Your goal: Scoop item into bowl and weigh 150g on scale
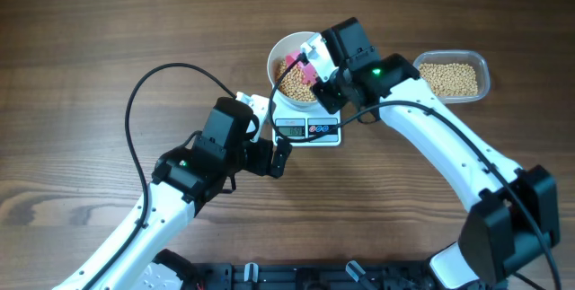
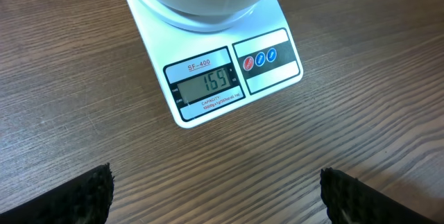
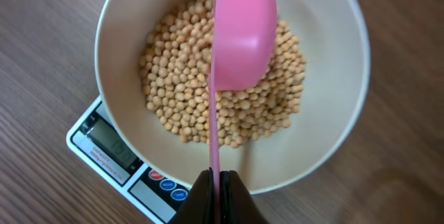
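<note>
The bowl (image 3: 329, 130) of beans (image 3: 180, 78) sits on the scale (image 2: 208, 106), upper centre of the overhead view, and the display reads 169, so the step in hand looks to be trimming the excess. The right fingers (image 3: 239, 203) are clamped on the handle of the pink scoop (image 3: 243, 30), which is turned on its side over the beans and probably empty. Dip it shallowly, carry a few beans at a time to the tub (image 1: 452, 76) at upper right and let the reading settle, while the left fingers (image 2: 76, 200) stand wide apart over the worktop (image 2: 69, 78), holding nothing
</note>
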Robot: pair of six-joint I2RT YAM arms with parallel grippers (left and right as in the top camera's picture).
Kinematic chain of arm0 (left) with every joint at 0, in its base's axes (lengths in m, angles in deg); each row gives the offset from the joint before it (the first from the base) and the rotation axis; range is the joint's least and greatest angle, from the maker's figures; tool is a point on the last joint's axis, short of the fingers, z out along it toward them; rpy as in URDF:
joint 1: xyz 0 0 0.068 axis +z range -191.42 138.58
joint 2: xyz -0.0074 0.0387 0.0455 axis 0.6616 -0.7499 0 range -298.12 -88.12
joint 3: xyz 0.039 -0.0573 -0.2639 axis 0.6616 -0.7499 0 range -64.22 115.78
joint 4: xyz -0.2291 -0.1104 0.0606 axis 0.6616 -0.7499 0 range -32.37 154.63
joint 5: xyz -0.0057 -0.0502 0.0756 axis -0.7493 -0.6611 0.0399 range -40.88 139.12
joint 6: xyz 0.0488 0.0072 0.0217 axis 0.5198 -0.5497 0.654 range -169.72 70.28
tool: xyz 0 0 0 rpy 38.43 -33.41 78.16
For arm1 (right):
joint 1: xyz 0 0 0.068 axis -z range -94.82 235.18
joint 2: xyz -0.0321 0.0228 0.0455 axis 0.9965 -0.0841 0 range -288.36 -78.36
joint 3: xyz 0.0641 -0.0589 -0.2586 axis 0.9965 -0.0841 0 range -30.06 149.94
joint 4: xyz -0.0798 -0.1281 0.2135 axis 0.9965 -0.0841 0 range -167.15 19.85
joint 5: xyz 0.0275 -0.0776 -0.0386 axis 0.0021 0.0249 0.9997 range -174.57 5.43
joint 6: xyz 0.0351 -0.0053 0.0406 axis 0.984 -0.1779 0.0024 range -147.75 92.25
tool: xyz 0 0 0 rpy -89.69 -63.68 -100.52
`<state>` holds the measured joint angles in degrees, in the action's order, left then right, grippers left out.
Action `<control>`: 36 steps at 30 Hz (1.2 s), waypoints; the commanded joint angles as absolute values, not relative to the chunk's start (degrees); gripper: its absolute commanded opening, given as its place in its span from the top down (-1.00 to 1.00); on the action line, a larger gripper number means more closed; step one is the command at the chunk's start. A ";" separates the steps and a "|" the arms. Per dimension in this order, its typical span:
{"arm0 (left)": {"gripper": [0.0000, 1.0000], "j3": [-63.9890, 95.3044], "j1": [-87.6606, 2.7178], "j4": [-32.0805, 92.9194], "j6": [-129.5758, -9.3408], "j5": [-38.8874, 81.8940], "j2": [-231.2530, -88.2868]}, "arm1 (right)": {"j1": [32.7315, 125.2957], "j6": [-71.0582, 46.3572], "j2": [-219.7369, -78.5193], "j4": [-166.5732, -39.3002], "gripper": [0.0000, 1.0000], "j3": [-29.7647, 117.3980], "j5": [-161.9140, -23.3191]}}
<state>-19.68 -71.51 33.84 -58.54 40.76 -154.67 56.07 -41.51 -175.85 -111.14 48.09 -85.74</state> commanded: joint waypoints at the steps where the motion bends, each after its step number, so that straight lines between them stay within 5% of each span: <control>1: -1.00 -18.57 -71.86 33.95 -57.84 41.07 -154.95 | 56.01 -41.35 -172.20 -109.83 0.91 48.72 -83.25; 22: -1.00 -18.57 -71.86 33.95 -57.84 41.07 -154.95 | 56.07 -40.76 -171.56 -109.66 0.92 48.70 -83.58; 36: -1.00 -18.57 -71.86 33.95 -57.82 41.07 -154.93 | 63.90 -37.64 -168.74 -109.68 0.92 48.75 -95.77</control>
<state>-19.68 -71.51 33.82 -58.54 40.76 -154.67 62.33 -38.51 -171.28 -109.94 48.09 -92.32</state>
